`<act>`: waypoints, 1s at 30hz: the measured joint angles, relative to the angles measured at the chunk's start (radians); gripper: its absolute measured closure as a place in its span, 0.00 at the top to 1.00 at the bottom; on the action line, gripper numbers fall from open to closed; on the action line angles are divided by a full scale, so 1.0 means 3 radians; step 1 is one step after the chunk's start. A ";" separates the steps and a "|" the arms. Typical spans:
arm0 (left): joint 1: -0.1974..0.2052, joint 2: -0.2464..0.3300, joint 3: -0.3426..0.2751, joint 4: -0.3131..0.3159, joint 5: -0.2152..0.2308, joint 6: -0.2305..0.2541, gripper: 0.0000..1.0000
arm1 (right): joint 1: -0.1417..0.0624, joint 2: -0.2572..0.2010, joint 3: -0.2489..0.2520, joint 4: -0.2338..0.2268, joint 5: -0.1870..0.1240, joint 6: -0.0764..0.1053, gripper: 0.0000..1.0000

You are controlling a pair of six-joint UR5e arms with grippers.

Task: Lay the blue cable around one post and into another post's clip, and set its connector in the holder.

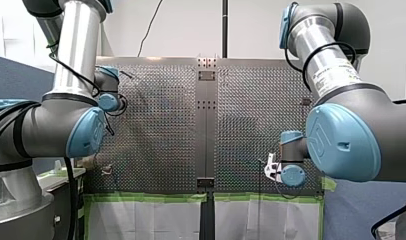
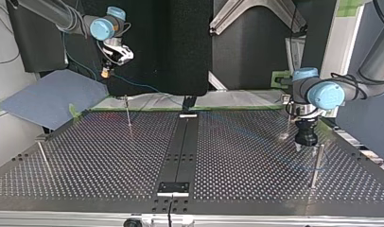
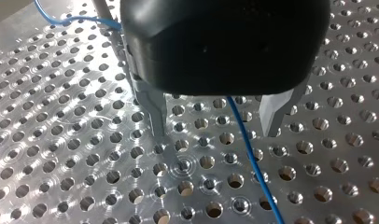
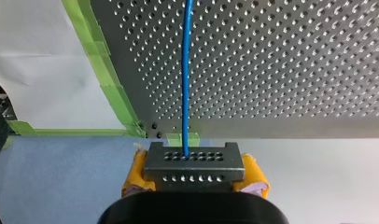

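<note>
In the left wrist view the black body of my left gripper (image 3: 215, 133) covers the stretch of blue cable (image 3: 247, 149) that runs beneath it. In the top view the cable shows plainly only in the upper left of the frame. Over the perforated table (image 2: 109, 161) it thins to a faint line that is hard to trace toward the right side. The cable is slim, smooth and bright blue, and it ends in a dark rectangular connector (image 4: 194, 161) with rows of small holes. My right gripper (image 4: 195, 179) clamps that connector between its yellow pads (image 4: 255, 175), raised off the table past its taped edge, and the cable runs straight ahead from it over the table. My left gripper is released, its metal fingers (image 3: 152, 109) spread just above the table. The cable passes between them, apart from both and nearer one. A post (image 2: 316, 163) stands just beside this gripper at the right of the top view.
</note>
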 joint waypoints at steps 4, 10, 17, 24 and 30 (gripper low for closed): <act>0.0001 0.0000 0.0002 -0.0002 0.0000 0.0000 1.00 | -0.0121 0.0123 -0.0044 -0.0123 -0.0119 0.0058 0.00; 0.0001 0.0000 0.0006 -0.0002 0.0000 0.0000 1.00 | -0.0278 0.0280 -0.0166 -0.0280 -0.0198 0.0075 0.00; 0.0000 0.0000 0.0008 -0.0006 0.0000 0.0000 1.00 | -0.0488 0.0491 -0.0225 -0.0490 -0.0237 0.0081 0.00; 0.0000 0.0000 0.0010 -0.0008 -0.0002 0.0000 1.00 | -0.0628 0.0696 -0.0297 -0.0642 -0.0253 0.0071 0.00; 0.0001 0.0000 0.0010 -0.0012 0.0000 0.0000 1.00 | -0.0645 0.0868 -0.0325 -0.0638 -0.0268 0.0021 0.00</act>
